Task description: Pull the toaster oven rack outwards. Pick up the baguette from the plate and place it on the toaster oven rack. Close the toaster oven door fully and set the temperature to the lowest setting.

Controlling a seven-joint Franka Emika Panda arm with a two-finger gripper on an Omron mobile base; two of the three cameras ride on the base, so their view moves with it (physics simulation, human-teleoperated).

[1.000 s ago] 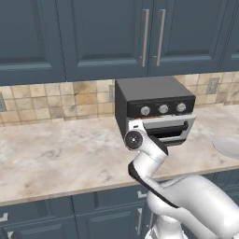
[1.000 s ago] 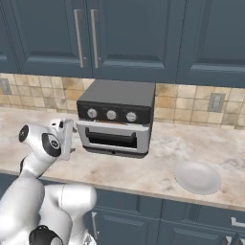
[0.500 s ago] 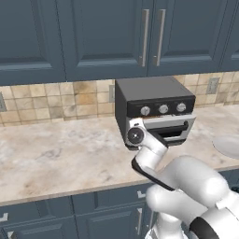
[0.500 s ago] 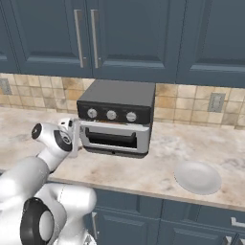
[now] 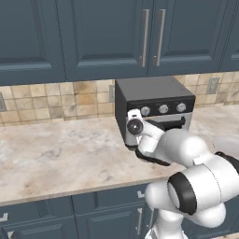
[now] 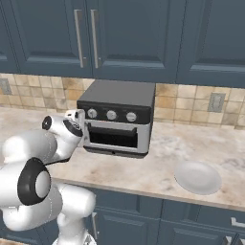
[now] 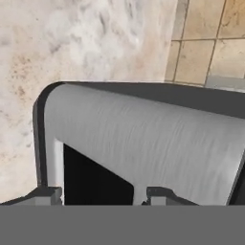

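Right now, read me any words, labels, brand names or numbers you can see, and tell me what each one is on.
None can be read.
The toaster oven has three silver knobs on its black control strip, with no legible markings around them.
The cabinet doors, tiled backsplash, wall outlet and plate carry no text.

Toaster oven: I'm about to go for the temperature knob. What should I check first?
1. Toaster oven door shut against the front: ok, by the right base view.
2. Baguette off the plate: ok, nothing lies on it.
3. Baguette on the rack inside: cannot tell, the window is dark.
4. Three knobs free of obstruction: ok.
5. End effector near the toaster oven: ok, at its front left corner.
6. End effector holding nothing: cannot tell.
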